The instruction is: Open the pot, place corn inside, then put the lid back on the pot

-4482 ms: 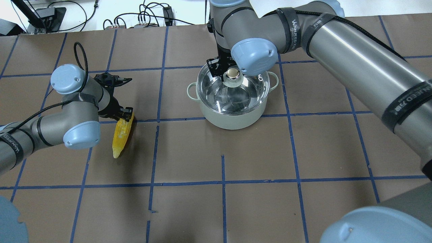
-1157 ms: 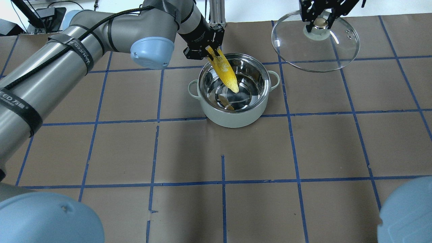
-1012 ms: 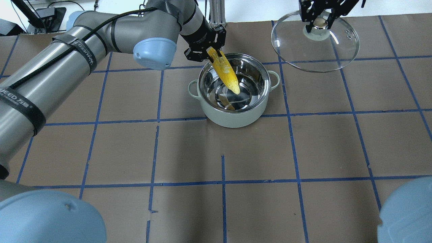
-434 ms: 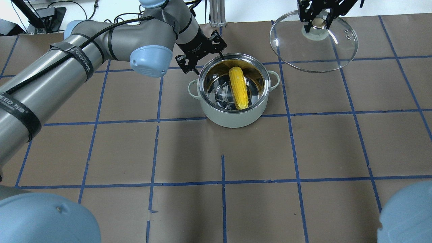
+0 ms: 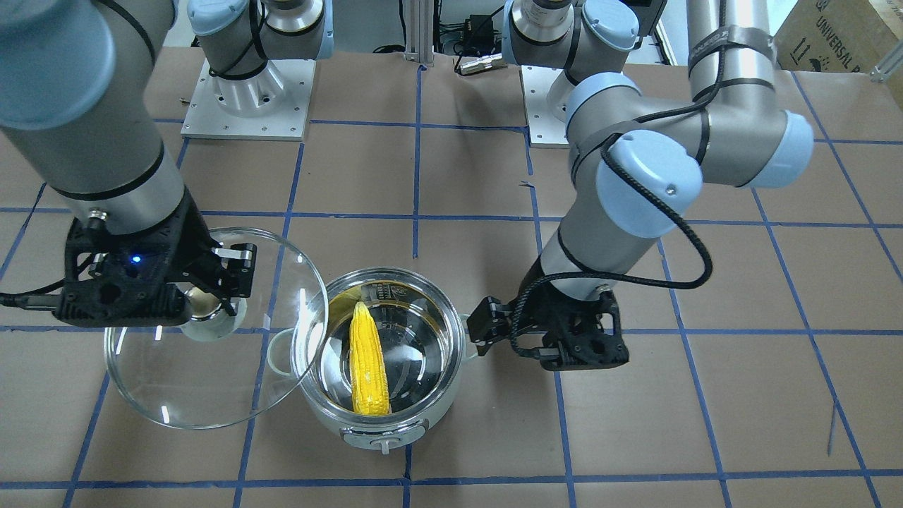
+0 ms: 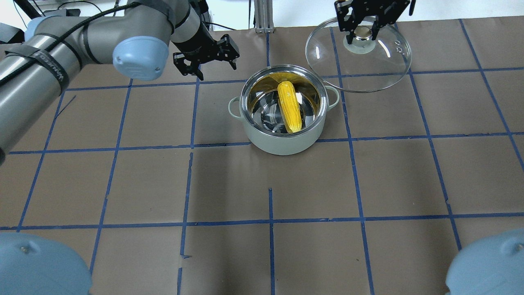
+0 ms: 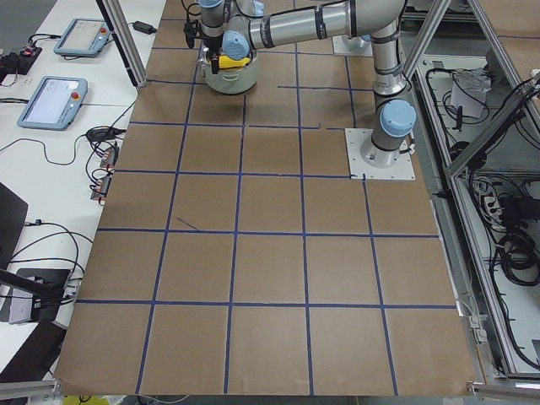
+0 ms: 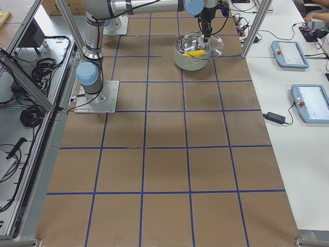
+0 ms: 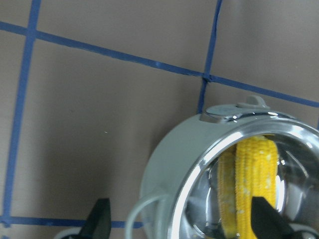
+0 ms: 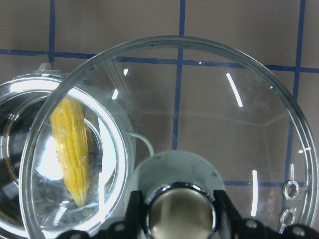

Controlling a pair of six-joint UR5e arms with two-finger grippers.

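Observation:
The pale-green pot (image 6: 282,145) stands open at the table's middle back, with its knob on the far side (image 5: 384,443). The yellow corn (image 6: 290,107) lies inside it (image 5: 368,360). My left gripper (image 6: 216,67) is open and empty, up and to the left of the pot; its wrist view shows the pot (image 9: 164,174) and corn (image 9: 256,184) between the fingers. My right gripper (image 6: 362,30) is shut on the knob (image 10: 180,211) of the glass lid (image 6: 368,71). It holds the lid in the air at the pot's back right, its edge overlapping the pot's rim (image 10: 224,124).
Brown paper with a blue tape grid covers the table (image 6: 270,184). Both arm bases (image 5: 247,99) stand on the robot's side. Cables and boxes (image 6: 176,20) lie beyond the far edge. Tablets (image 8: 308,103) sit on a side table.
My left gripper has let the corn go into the pot, opened and drawn away to the left. My right gripper has carried the lid leftward, closer to the pot.

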